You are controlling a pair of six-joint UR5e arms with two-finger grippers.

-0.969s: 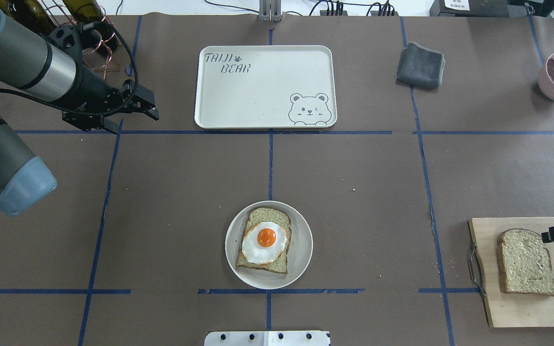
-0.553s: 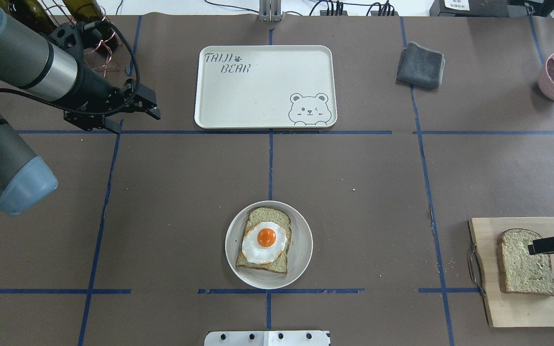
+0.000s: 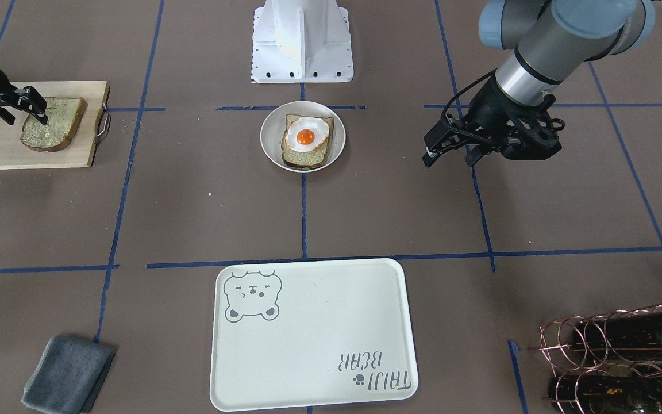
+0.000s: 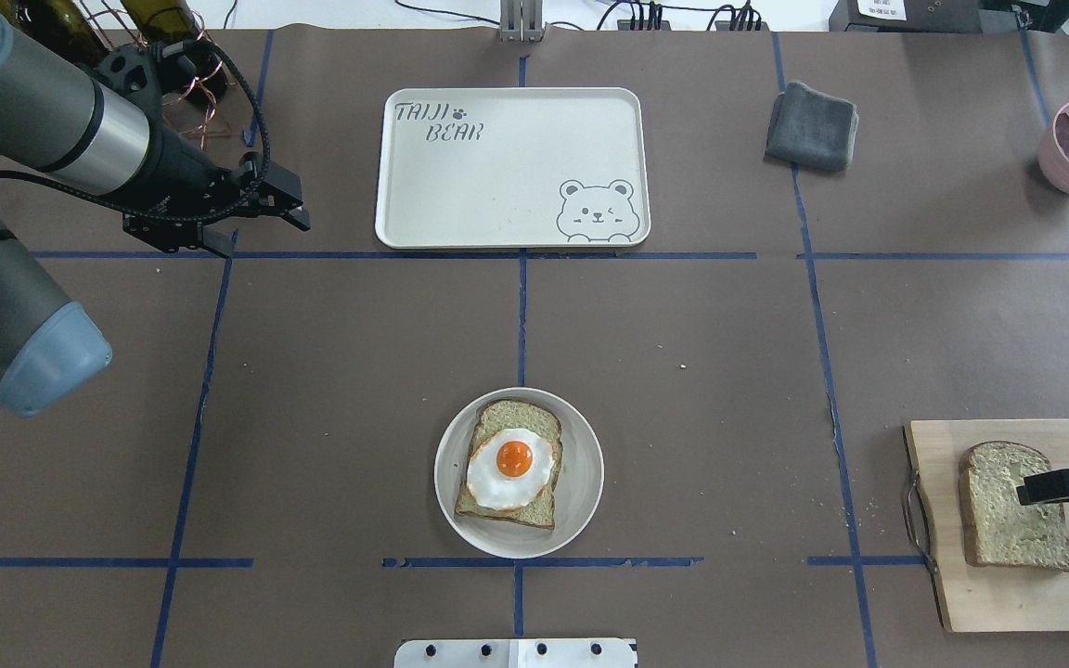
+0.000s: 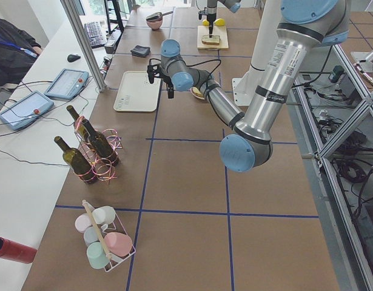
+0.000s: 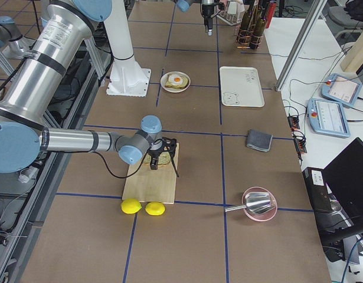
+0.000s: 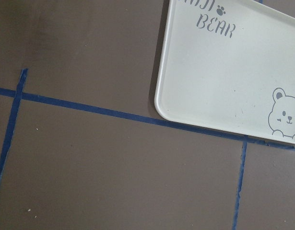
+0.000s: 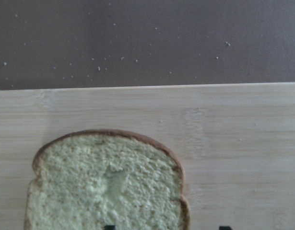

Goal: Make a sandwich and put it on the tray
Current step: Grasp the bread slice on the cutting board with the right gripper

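Note:
One bread slice topped with the fried egg [image 4: 509, 467] lies on a small round plate [image 4: 583, 506] at the near centre, also seen in the front view [image 3: 306, 135]. The second bread slice [image 4: 998, 524] lies on a wooden cutting board [image 4: 989, 598] at the right. My right gripper [image 4: 1034, 487] is open just above this slice, and the slice shows in the lower left of the right wrist view [image 8: 109, 187]. The cream bear tray [image 4: 497, 176] lies empty at the far centre. My left gripper [image 4: 301, 211] is open and empty, hovering left of the tray.
A folded grey cloth [image 4: 811, 127] lies right of the tray. A pink bowl with a metal scoop [image 4: 1068, 153] stands at the far right. A copper rack with wine bottles [image 3: 612, 356] is at the far left. Two lemons [image 6: 140, 207] lie beside the board.
My right gripper has moved from the bread slice's far edge to over its middle and come lower. The left arm has hardly moved.

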